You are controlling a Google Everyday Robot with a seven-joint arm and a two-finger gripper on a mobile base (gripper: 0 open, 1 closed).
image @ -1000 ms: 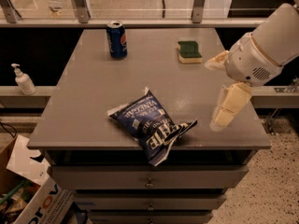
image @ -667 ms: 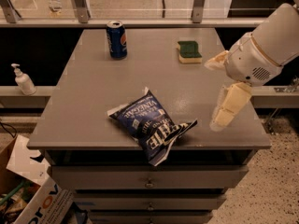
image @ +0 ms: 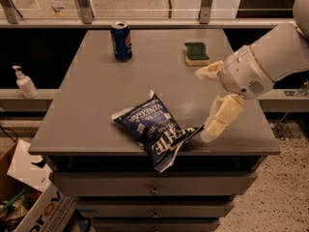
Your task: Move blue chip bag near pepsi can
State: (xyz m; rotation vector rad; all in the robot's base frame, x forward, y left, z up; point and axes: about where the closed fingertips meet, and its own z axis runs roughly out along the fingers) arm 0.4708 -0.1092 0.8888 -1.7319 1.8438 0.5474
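Note:
The blue chip bag (image: 153, 130), crinkled navy foil with white lettering, lies near the table's front edge, with one corner hanging over it. The pepsi can (image: 121, 41) stands upright at the back of the table top, a little left of centre, well away from the bag. My gripper (image: 203, 105) hovers just right of the bag, open and empty. One cream finger points left above the table, and the other finger (image: 219, 122) points down, its tip beside the bag's right corner.
A green-and-yellow sponge (image: 196, 53) lies at the back right of the grey table (image: 96, 105). A white pump bottle (image: 24, 82) stands on a ledge to the left. A cardboard box (image: 34, 202) sits on the floor at lower left. Drawers run below the table top.
My gripper has moved a little left and down, closer to the bag's right corner. The bag and the can have not moved.

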